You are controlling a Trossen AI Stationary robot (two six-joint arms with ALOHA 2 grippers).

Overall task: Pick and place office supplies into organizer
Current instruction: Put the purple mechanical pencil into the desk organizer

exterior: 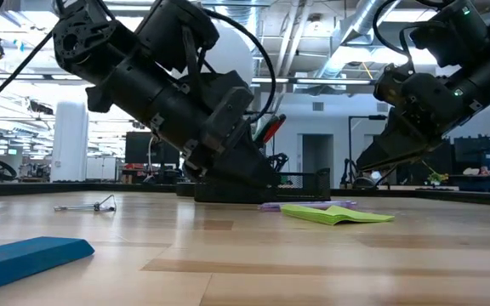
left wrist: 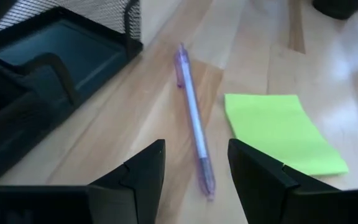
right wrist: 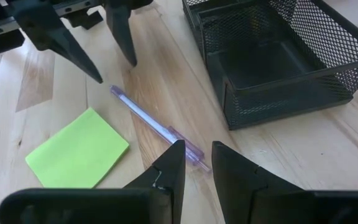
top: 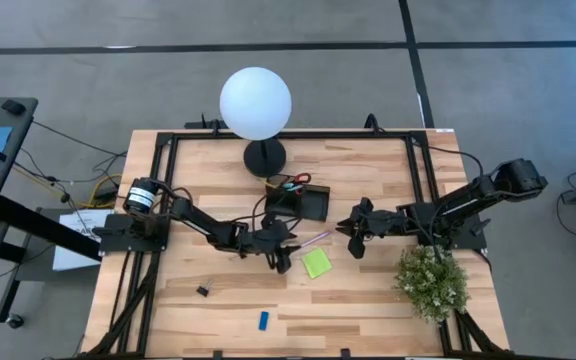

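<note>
A light-purple pen (left wrist: 191, 118) lies flat on the wooden table between the black mesh organizer (top: 306, 203) and a lime-green sticky-note pad (top: 317, 263). My left gripper (left wrist: 194, 163) is open and slants down over the pen's near end, one finger on each side, touching nothing. In the right wrist view its fingertips (right wrist: 98, 78) hang just off the pen's tip (right wrist: 114, 91). My right gripper (right wrist: 194, 163) waits at the pen's other end, open by a narrow gap with nothing in it. Red-handled scissors (top: 296, 181) stick up from the organizer.
A white globe lamp (top: 255, 103) stands on its black base behind the organizer. A potted plant (top: 431, 280) sits at the right front. A blue eraser (top: 264, 320) and a small black clip (top: 202, 291) lie near the front edge, with bare wood around them.
</note>
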